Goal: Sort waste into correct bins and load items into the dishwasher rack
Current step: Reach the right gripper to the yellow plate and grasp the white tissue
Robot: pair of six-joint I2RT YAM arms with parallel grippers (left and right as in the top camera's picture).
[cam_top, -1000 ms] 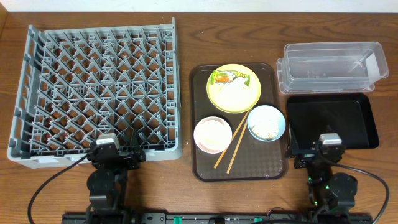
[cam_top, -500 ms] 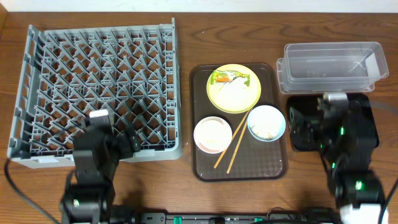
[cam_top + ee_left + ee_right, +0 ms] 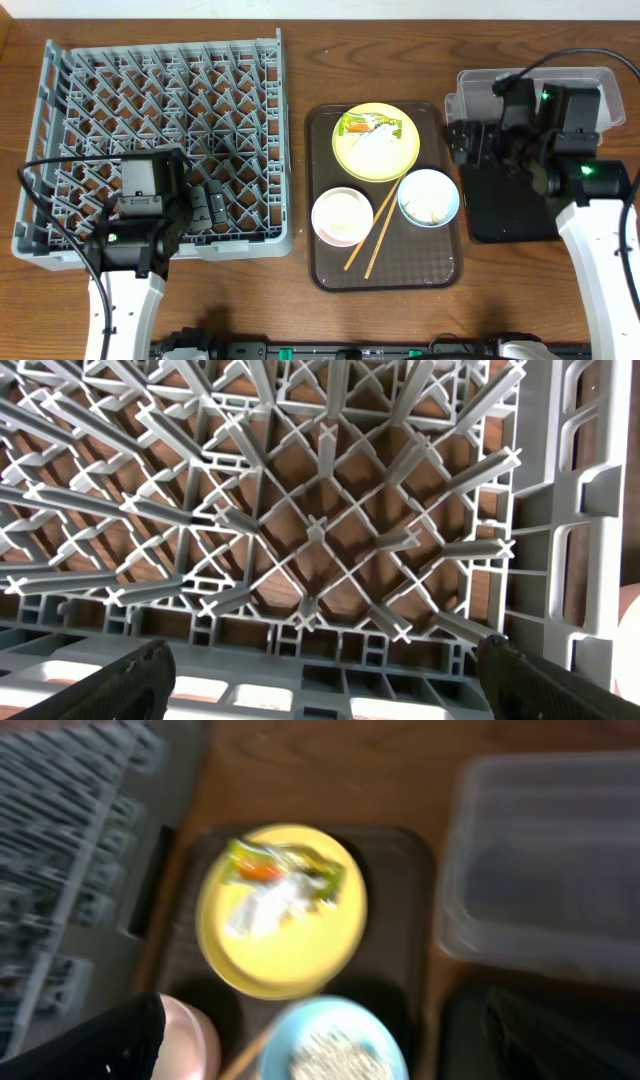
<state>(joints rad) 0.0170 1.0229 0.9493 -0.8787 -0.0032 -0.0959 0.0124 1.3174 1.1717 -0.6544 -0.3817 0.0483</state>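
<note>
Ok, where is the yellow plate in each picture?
Overhead: yellow plate in the middle, at the brown tray's top end.
Left wrist: not in it.
Right wrist: middle, slightly left, blurry.
Shared landmark: the grey rack, left of the plate; it fills the left wrist view.

The left arm (image 3: 125,300) rises from the near left edge of the surface (image 3: 300,310), its white forearm upright and its wrist bent. The left gripper (image 3: 207,205) points right and downward. Its fingers (image 3: 110,685) stand wide apart with nothing between them. The right arm (image 3: 600,240) reaches from near right to far right. The right gripper (image 3: 470,143) points left, its fingers (image 3: 90,1045) spread wide and empty.
</note>
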